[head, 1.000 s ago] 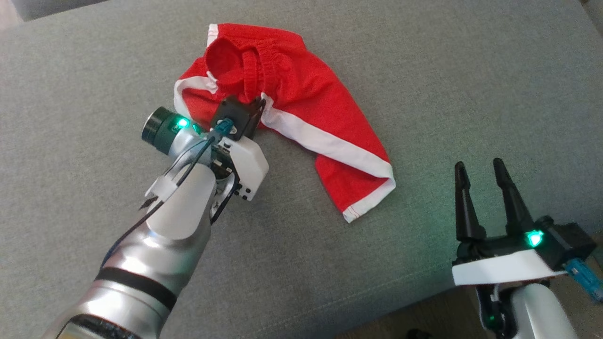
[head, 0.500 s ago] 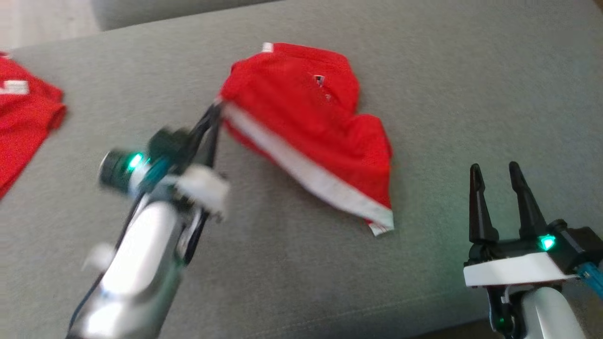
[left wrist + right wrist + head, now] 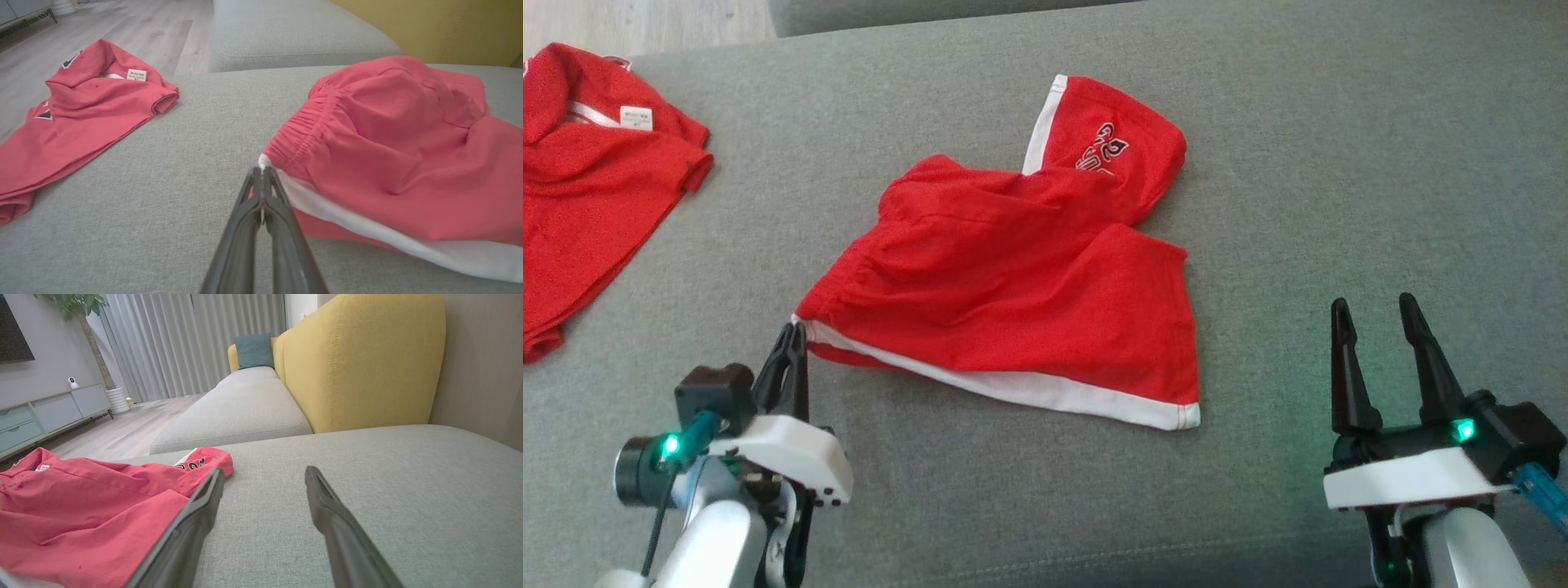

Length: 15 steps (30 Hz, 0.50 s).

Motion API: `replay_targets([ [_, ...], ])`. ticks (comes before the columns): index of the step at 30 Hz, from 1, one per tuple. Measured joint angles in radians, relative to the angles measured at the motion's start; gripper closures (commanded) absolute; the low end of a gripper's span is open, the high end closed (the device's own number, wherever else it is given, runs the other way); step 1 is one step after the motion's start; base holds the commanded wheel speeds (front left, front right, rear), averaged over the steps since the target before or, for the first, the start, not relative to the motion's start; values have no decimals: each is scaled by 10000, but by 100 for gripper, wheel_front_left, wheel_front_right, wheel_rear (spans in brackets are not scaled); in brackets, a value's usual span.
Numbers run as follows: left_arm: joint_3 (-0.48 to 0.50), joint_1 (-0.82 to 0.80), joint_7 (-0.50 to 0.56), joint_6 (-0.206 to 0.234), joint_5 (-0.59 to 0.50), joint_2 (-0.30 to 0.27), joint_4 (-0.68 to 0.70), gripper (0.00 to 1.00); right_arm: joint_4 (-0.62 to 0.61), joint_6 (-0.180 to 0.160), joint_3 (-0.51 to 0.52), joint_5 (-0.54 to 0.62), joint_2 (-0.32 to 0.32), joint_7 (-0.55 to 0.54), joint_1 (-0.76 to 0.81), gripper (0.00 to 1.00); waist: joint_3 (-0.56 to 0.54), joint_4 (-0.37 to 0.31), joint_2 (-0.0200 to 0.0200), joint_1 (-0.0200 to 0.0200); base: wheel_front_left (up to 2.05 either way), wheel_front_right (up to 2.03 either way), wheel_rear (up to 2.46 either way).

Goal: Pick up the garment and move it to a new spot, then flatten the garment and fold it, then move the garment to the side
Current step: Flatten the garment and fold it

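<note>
The red fabric shorts with white trim (image 3: 1013, 294) lie spread across the middle of the grey upholstered sofa seat (image 3: 1339, 163), one printed leg folded up toward the far side. The left tool (image 3: 792, 333) is closed, pinching the white waistband corner at the shorts' left end, close to the seat's front edge. The right tool (image 3: 1372, 306) hangs with its fingers spread apart and empty, near the front edge and apart from the shorts' lower right hem. Bare cushion stretches wide to the right and beyond the shorts. On the left, a strip of grey separates them from a crumpled red shirt with a white neck label (image 3: 596, 188), which reaches the seat's left edge by the pale wooden floor (image 3: 645, 24). Half a second ago the shorts were bunched and lifted at the corner; now they lie drawn out wider and flatter, with the left tool nearer the front edge.
</note>
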<state>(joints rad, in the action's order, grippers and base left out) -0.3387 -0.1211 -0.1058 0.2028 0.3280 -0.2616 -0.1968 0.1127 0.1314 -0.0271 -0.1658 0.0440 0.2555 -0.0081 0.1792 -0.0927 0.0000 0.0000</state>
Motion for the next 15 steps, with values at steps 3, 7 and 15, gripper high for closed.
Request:
replay_targets([
  [3,40,40,73,17,132,-25,-8,100,21,0,2,21,0,0,-1,0,30,-25,0,0,0,0,0],
  [7,56,173,165,86,380,31,-330,100,38,0,2,100,0,0,-1,0,42,-106,0,0,0,0,0],
  [15,238,183,157,-17,872,290,-1616,100,82,0,81,184,0,0,-6,0,-92,-146,0,0,0,0,0],
])
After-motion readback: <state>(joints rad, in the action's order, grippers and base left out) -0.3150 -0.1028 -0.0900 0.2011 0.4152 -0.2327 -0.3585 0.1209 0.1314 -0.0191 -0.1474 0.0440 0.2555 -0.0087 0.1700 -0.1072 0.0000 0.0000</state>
